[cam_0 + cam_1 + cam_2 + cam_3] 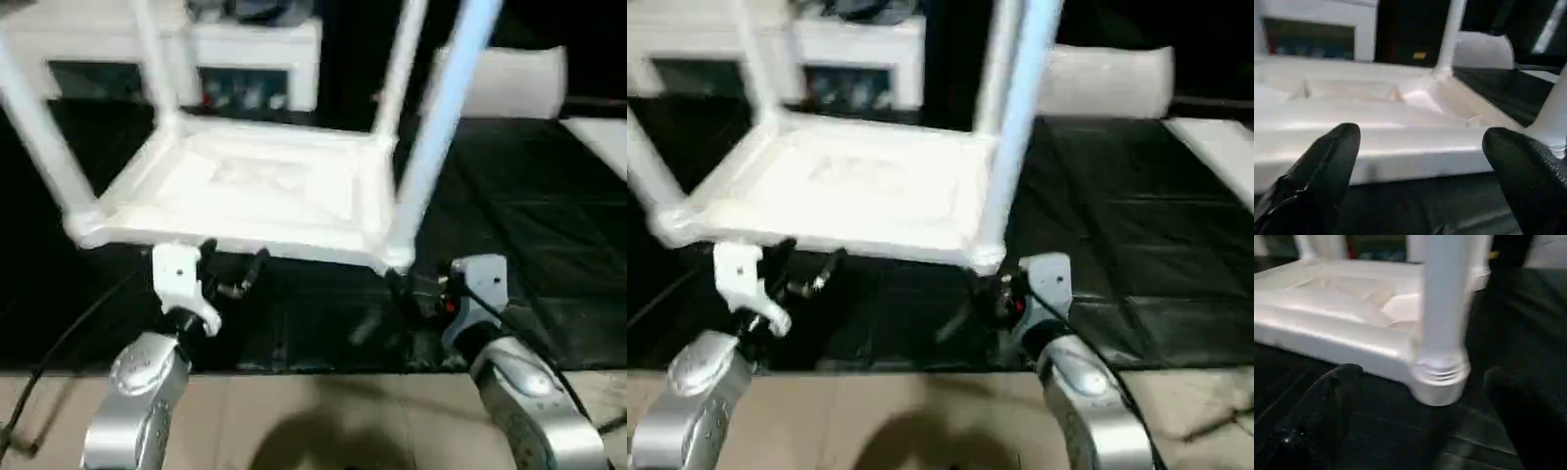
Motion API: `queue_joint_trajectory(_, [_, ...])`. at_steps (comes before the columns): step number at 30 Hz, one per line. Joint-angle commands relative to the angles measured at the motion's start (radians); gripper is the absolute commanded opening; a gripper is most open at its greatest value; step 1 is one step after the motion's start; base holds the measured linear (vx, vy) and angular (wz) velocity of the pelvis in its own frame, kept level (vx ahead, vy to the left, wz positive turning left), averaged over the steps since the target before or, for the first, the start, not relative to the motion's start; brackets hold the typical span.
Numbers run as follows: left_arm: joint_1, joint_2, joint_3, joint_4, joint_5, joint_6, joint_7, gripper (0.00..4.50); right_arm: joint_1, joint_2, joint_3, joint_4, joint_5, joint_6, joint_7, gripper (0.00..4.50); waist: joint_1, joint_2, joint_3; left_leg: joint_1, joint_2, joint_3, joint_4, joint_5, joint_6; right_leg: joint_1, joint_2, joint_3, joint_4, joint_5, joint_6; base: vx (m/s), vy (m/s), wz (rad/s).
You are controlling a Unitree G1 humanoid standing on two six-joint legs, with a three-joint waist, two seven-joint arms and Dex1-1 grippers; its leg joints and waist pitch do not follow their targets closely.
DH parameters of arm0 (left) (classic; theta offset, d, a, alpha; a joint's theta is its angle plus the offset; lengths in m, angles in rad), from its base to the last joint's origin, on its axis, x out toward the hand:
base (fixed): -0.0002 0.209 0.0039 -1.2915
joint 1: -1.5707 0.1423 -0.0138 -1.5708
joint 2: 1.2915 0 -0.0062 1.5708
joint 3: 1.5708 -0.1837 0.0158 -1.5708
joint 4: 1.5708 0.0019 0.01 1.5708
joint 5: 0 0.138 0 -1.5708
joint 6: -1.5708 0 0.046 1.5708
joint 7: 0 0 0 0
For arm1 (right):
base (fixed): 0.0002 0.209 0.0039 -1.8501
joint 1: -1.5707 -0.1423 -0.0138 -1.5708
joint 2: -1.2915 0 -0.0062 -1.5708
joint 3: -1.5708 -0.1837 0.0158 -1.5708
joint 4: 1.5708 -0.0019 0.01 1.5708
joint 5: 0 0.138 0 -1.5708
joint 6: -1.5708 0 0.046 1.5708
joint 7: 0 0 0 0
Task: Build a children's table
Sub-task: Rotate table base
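The children's table (245, 186) lies upside down on the black mat, ribbed underside up. Its white legs stand in the corner sockets: the near-right leg (436, 127), near-left leg (39, 137), and two far legs (152, 59). My left gripper (233, 262) is open just in front of the tabletop's near rim (1400, 152), apart from it, with its fingers (1317, 171) spread wide. My right gripper (411, 299) is open at the near-right corner. Its fingers (1327, 401) stand to either side of the corner socket (1442, 377) and leg (1444, 298), not closed on them.
The black mat (509, 225) covers the raised work surface under the table, with beige floor (323, 421) nearest me. A white cabinet (255, 59) stands behind, a white roll-shaped thing (509, 78) at the back right, and a flat white sheet (602, 137) at the right edge.
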Motion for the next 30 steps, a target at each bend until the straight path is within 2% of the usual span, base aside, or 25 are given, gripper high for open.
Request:
queue_joint_trajectory(1, [0.002,-0.007,-0.012,-0.018,0.014,0.007,0.012,4.45,-0.007,-0.009,-0.020,-0.015,-0.012,0.006,-0.010,4.50,0.011,-0.024,-0.029,0.015,0.057,-0.020,-0.121,-0.826,0.032,0.022,-0.043,0.107,-0.013,-0.549,0.029,0.023,-0.090,-0.18])
queue_joint_trajectory(2, [0.004,-0.009,-0.008,-0.020,0.014,0.008,0.017,4.45,-0.007,-0.013,-0.020,-0.014,-0.011,0.008,-0.007,4.50,0.011,-0.027,-0.019,0.012,-0.013,0.004,-0.043,-0.689,0.000,-0.007,-0.076,0.100,-0.144,-0.843,0.045,0.023,-0.090,-0.18])
queue_joint_trajectory(3, [0.006,-0.010,-0.004,-0.023,0.014,0.010,0.021,4.45,-0.008,-0.019,-0.018,-0.014,-0.013,0.010,-0.003,4.50,0.026,-0.048,-0.035,-0.017,-0.051,0.016,0.077,-0.349,0.058,0.011,-0.137,0.157,-0.198,-1.064,0.062,0.069,-0.073,-0.19])
queue_joint_trajectory(4, [0.007,-0.011,-0.002,-0.026,0.015,0.012,0.025,4.45,-0.008,-0.026,-0.015,-0.014,-0.016,0.010,0.001,4.50,0.059,-0.033,-0.052,-0.074,-0.037,-0.015,0.066,-0.168,0.083,0.077,-0.154,0.186,-0.179,-0.973,0.019,0.116,-0.027,-0.02])
queue_joint_trajectory(5, [0.010,-0.011,-0.001,-0.031,0.016,0.014,0.028,4.45,-0.009,-0.031,-0.010,-0.016,-0.021,0.010,0.006,4.50,0.064,-0.043,-0.059,-0.070,-0.034,-0.009,0.049,-0.129,0.089,0.075,-0.127,0.183,-0.169,-0.868,-0.006,0.116,-0.027,-0.02])
queue_joint_trajectory(6, [0.013,-0.010,-0.001,-0.037,0.017,0.017,0.029,4.45,-0.009,-0.035,-0.006,-0.016,-0.023,0.006,0.013,4.50,0.058,-0.020,-0.061,-0.067,-0.020,-0.011,-0.010,-0.074,0.084,0.081,-0.077,0.138,-0.143,-0.630,-0.071,0.135,-0.008,0.00])
queue_joint_trajectory(7, [0.015,-0.010,-0.002,-0.040,0.017,0.018,0.030,4.45,-0.009,-0.037,-0.005,-0.016,-0.023,0.004,0.015,4.50,0.049,-0.010,-0.069,-0.071,-0.022,-0.018,-0.034,-0.045,0.094,0.092,-0.035,0.105,-0.119,-0.409,-0.093,0.134,0.024,-0.02])
queue_joint_trajectory(9, [0.020,-0.008,-0.004,-0.050,0.019,0.023,0.034,4.45,-0.008,-0.040,-0.002,-0.017,-0.024,0.000,0.020,4.50,0.038,-0.003,-0.065,-0.022,-0.009,-0.024,-0.054,-0.110,0.115,0.056,-0.014,0.097,-0.102,-0.288,-0.128,0.145,0.024,0.04])
queue_joint_trajectory(11, [0.032,-0.008,-0.007,-0.068,0.021,0.029,0.040,4.45,-0.006,-0.041,-0.002,-0.017,-0.024,-0.001,0.023,4.50,0.025,0.009,-0.095,0.004,-0.007,-0.049,-0.060,-0.003,0.209,0.077,-0.006,0.086,-0.071,-0.022,-0.181,0.168,0.017,0.08])
queue_joint_trajectory(13, [0.041,-0.009,-0.008,-0.079,0.025,0.032,0.042,4.45,-0.005,-0.044,-0.003,-0.013,-0.024,-0.005,0.020,4.50,-0.005,-0.001,-0.107,0.064,0.016,-0.101,-0.043,0.209,0.414,0.023,-0.001,0.068,-0.024,0.087,-0.146,0.175,0.024,0.07])
queue_joint_trajectory(15, [0.045,-0.009,-0.010,-0.084,0.025,0.032,0.043,4.45,-0.003,-0.043,-0.005,-0.011,-0.025,-0.009,0.016,4.50,-0.011,-0.012,-0.108,0.085,0.019,-0.108,-0.030,0.249,0.481,-0.002,-0.018,0.078,-0.019,0.087,-0.146,0.161,0.010,0.08])
queue_joint_trajectory(16, [0.046,-0.008,-0.011,-0.085,0.025,0.033,0.044,4.45,-0.003,-0.042,-0.006,-0.011,-0.026,-0.011,0.014,4.50,0.017,-0.046,-0.106,-0.061,-0.109,-0.030,0.037,0.206,0.442,0.147,-0.020,0.150,-0.063,0.253,-0.166,0.142,0.004,0.10])
queue_joint_trajectory(17, [0.046,-0.008,-0.011,-0.086,0.024,0.033,0.044,4.45,-0.002,-0.041,-0.007,-0.011,-0.028,-0.012,0.014,4.50,0.034,-0.041,-0.097,-0.114,-0.115,-0.029,0.052,0.150,0.397,0.182,-0.053,0.187,-0.081,0.289,-0.174,0.142,0.004,0.10])
queue_joint_trajectory(18, [0.046,-0.006,-0.013,-0.087,0.025,0.036,0.043,4.45,0.001,-0.039,-0.009,-0.013,-0.028,-0.013,0.011,4.50,0.052,-0.040,-0.096,-0.167,-0.087,-0.046,0.084,0.080,0.281,0.220,-0.087,0.211,-0.092,0.368,-0.178,0.131,0.006,0.04])
queue_joint_trajectory(19, [0.046,-0.006,-0.014,-0.086,0.020,0.032,0.037,4.45,0.007,-0.035,-0.013,-0.019,-0.029,-0.014,0.008,4.50,0.053,-0.024,-0.091,-0.166,-0.065,-0.051,0.043,0.124,0.185,0.202,-0.044,0.155,-0.064,0.472,-0.142,0.074,-0.005,-0.05])
queue_joint_trajectory(20, [0.047,-0.006,-0.014,-0.085,0.016,0.031,0.031,4.45,0.013,-0.033,-0.015,-0.025,-0.029,-0.015,0.006,4.50,0.037,0.012,-0.102,-0.077,-0.020,-0.086,0.002,0.324,0.182,0.131,0.026,0.080,0.003,0.531,-0.057,0.074,-0.005,-0.05])
queue_joint_trajectory(21, [0.047,-0.002,-0.018,-0.085,0.019,0.035,0.026,4.45,0.021,-0.032,-0.016,-0.032,-0.030,-0.017,0.004,4.50,0.008,0.023,-0.111,0.004,0.023,-0.137,0.017,0.517,0.299,0.048,0.035,0.068,0.055,0.473,-0.014,0.096,-0.058,-0.05])
queue_joint_trajectory(22, [0.048,0.002,-0.024,-0.083,0.025,0.039,0.023,4.45,0.035,-0.033,-0.020,-0.041,-0.029,-0.022,0.004,4.50,-0.028,0.021,-0.149,0.183,0.141,-0.254,0.043,1.004,0.524,-0.129,-0.038,0.104,0.094,0.123,0.071,0.175,-0.094,-0.01])
queue_joint_trajectory(23, [0.048,0.002,-0.024,-0.083,0.025,0.039,0.023,4.45,0.035,-0.033,-0.020,-0.041,-0.029,-0.022,0.004,4.50,-0.019,0.022,-0.136,0.180,0.146,-0.265,0.068,1.298,0.545,-0.151,-0.072,0.138,0.083,0.097,0.106,0.175,-0.094,-0.01])
queue_joint_trajectory(24, [0.049,0.004,-0.026,-0.082,0.026,0.040,0.022,4.45,0.042,-0.033,-0.023,-0.044,-0.028,-0.024,0.004,4.50,-0.036,0.001,-0.122,0.104,0.098,-0.240,0.071,1.400,0.487,-0.151,-0.113,0.191,0.053,0.216,0.140,0.071,-0.044,-0.20])
queue_joint_trajectory(25, [0.050,0.008,-0.031,-0.081,0.016,0.030,0.000,4.45,0.052,-0.030,-0.028,-0.047,-0.027,-0.029,-0.001,4.50,-0.005,-0.050,-0.110,-0.046,-0.080,-0.136,0.085,1.003,0.333,-0.054,-0.077,0.199,-0.013,0.470,0.121,-0.015,-0.006,-0.20])
queue_joint_trajectory(26, [0.048,0.010,-0.034,-0.080,0.009,0.028,-0.012,4.45,0.055,-0.029,-0.034,-0.046,-0.027,-0.033,-0.004,4.50,0.000,-0.064,-0.114,-0.057,-0.119,-0.108,0.077,0.776,0.307,-0.011,-0.042,0.199,-0.007,0.590,0.140,-0.015,-0.006,-0.20])
queue_joint_trajectory(27, [0.042,0.021,-0.042,-0.077,0.009,0.033,-0.028,4.45,0.056,-0.029,-0.039,-0.045,-0.028,-0.036,-0.008,4.50,0.007,-0.054,-0.101,-0.093,-0.105,-0.090,0.042,0.442,0.230,0.024,-0.064,0.198,-0.029,0.664,0.106,0.000,0.000,0.00])
queue_joint_trajectory(28, [0.037,0.028,-0.049,-0.075,0.010,0.037,-0.036,4.45,0.056,-0.030,-0.043,-0.043,-0.028,-0.038,-0.010,4.50,0.007,-0.042,-0.106,-0.076,-0.091,-0.086,0.016,0.248,0.145,0.036,-0.052,0.182,-0.027,0.632,0.077,-0.087,-0.007,0.04])
queue_joint_trajectory(30, [0.032,0.037,-0.057,-0.072,0.015,0.041,-0.043,4.45,0.056,-0.031,-0.046,-0.043,-0.028,-0.039,-0.010,4.50,-0.003,-0.020,-0.093,-0.064,-0.069,-0.087,-0.022,0.090,0.066,0.033,-0.032,0.157,-0.046,0.403,0.020,-0.101,-0.002,0.01])
